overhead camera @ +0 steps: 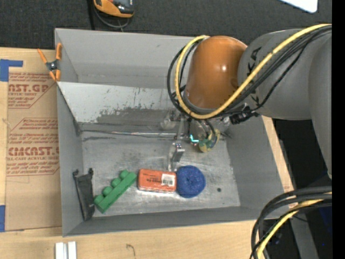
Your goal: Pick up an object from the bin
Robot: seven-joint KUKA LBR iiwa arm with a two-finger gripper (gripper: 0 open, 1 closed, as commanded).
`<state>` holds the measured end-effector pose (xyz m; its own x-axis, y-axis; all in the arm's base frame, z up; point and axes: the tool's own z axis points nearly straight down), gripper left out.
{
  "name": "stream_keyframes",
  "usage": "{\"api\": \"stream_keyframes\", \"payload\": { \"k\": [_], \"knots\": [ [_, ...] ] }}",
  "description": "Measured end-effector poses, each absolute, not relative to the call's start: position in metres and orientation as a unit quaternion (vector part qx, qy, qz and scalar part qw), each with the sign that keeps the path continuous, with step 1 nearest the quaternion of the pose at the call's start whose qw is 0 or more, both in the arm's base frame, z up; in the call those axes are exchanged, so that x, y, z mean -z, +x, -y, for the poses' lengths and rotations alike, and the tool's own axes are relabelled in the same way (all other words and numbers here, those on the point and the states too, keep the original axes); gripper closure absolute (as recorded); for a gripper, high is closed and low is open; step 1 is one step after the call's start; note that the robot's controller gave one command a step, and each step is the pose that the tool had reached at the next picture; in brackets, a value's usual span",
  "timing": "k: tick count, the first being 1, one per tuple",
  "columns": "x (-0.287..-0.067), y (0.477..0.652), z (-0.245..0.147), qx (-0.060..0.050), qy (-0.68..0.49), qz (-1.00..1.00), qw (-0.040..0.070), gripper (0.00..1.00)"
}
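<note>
- The orange cover [215,72] on the wrist hid most of the pincer [176,156] from us, along with part of the back wall of the bin [108,47].
- We could not read the print on the label of the orange pack [157,180]; it was too small.
- A dark speck [219,189] on the floor, right of the blue round thing [190,181], was too small to name.
- We could not tell what the black piece [84,194] in the left corner was.
- The arm [302,74] ran out of view on the right.

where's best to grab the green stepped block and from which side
Probably the green block at its middle, across the narrow width, straight down from above. It lies flat and slanted; the orange box crowds its upper-right end, the black piece its lower-left.
</note>
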<state>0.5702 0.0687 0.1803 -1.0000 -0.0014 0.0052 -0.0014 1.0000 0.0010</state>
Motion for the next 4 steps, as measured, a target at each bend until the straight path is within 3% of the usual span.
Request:
{"api": "stream_keyframes", "payload": {
  "k": [1, 2, 3, 4],
  "knots": [
    [-0.184, 0.572, -0.068, 0.001, 0.000, 1.000, -0.001, 0.00],
    [-0.131, 0.552, -0.080, 0.001, 0.009, 1.000, -0.004, 0.00],
    [-0.082, 0.530, -0.058, 0.001, -0.038, 0.999, 0.000, 0.00],
    [-0.074, 0.533, -0.068, -0.002, 0.072, 0.997, -0.006, 1.00]
  ]
}}
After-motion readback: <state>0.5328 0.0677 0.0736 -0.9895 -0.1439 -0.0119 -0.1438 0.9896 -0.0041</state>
